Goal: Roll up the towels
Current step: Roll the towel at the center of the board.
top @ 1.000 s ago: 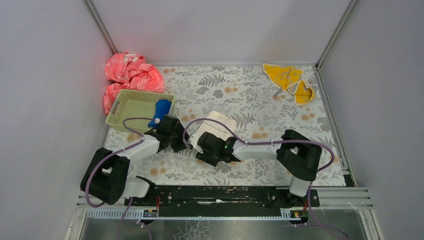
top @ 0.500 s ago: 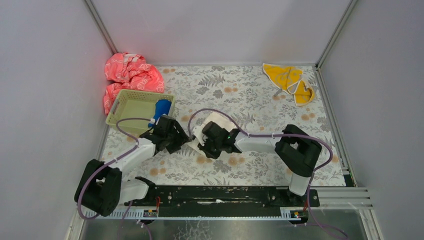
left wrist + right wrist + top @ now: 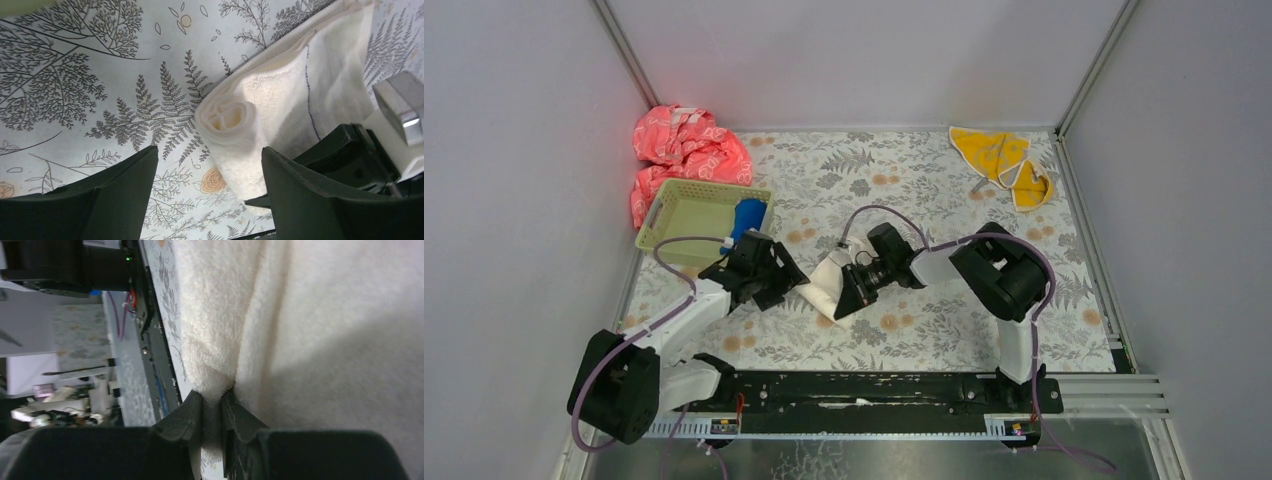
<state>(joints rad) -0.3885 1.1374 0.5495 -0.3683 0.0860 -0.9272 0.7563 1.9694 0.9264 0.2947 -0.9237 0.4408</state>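
Top view, surroundings: A table covered in a grey fern-and-flower print. A pale green basket sits at its left side. A crumpled pink-red cloth lies behind the basket in the far left corner.
Top view, other towels: The blue towel is bundled at the basket's right end. The yellow-orange towel lies loose in the far right corner, well apart from both arms.
Top view, cream-white towel: It lies mid-table between the two claws, with its narrow end pointing left.
Top view, obstruction: The right claw and its wrist cover the towel's right part. The left claw is just beside the left end.
Left wrist view, towel: It is partly rolled, and the spiral end faces the camera. Its long axis runs up and to the right across the print.
Left wrist view, left claw: It is spread wide, one finger on either side of the rolled end, with neither touching it. The right claw's black body hides the towel's lower right.
Right wrist view, right claw: It is pressed together, pinching a fold of the cream-white towel between its fingers.
Right wrist view, background: Towel fills most of the picture. A strip of table and the dark rail show at the left.
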